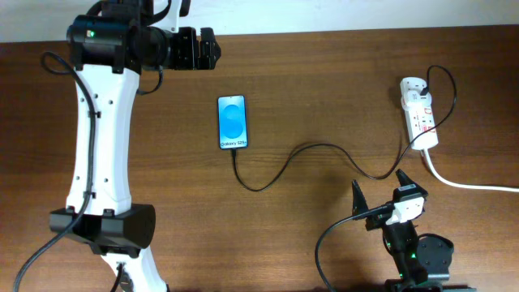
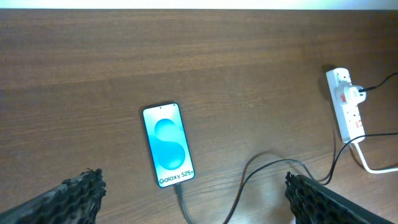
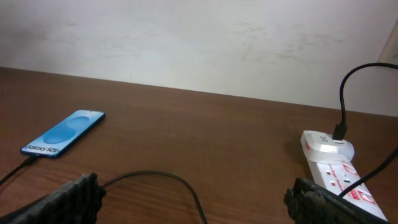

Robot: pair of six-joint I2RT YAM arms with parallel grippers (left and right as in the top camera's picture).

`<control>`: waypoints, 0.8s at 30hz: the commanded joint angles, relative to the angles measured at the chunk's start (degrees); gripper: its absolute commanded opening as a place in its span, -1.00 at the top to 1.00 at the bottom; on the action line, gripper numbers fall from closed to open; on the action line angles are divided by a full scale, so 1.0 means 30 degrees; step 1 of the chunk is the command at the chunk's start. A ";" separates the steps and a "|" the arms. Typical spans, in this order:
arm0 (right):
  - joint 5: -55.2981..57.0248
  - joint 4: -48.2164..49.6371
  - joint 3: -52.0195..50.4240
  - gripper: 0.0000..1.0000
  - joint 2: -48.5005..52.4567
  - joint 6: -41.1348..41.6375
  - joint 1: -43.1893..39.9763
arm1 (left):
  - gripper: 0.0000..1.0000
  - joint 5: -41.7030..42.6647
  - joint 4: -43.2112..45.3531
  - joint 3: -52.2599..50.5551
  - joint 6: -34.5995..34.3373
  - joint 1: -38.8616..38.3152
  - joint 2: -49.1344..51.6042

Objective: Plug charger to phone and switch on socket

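Note:
The phone [image 1: 232,122] lies flat on the table with its blue screen lit, and also shows in the left wrist view [image 2: 166,144] and the right wrist view [image 3: 64,133]. The black charger cable [image 1: 304,154] runs from the phone's bottom edge, where its tip sits plugged in, across to the white socket strip [image 1: 420,112] at the right. The strip shows in the left wrist view [image 2: 347,102] and the right wrist view [image 3: 339,168]. My left gripper [image 1: 197,49] is open, up and left of the phone. My right gripper [image 1: 381,195] is open, below the cable.
The strip's thick white lead [image 1: 470,183] runs off the right edge. The table's far edge meets a pale wall [image 3: 199,43].

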 commanded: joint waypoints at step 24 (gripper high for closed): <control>-0.0226 -0.0080 -0.0095 -0.97 -0.0182 0.0066 0.0189 | -0.99 -0.6069 1.6670 -3.0702 0.0117 0.0066 -2.0261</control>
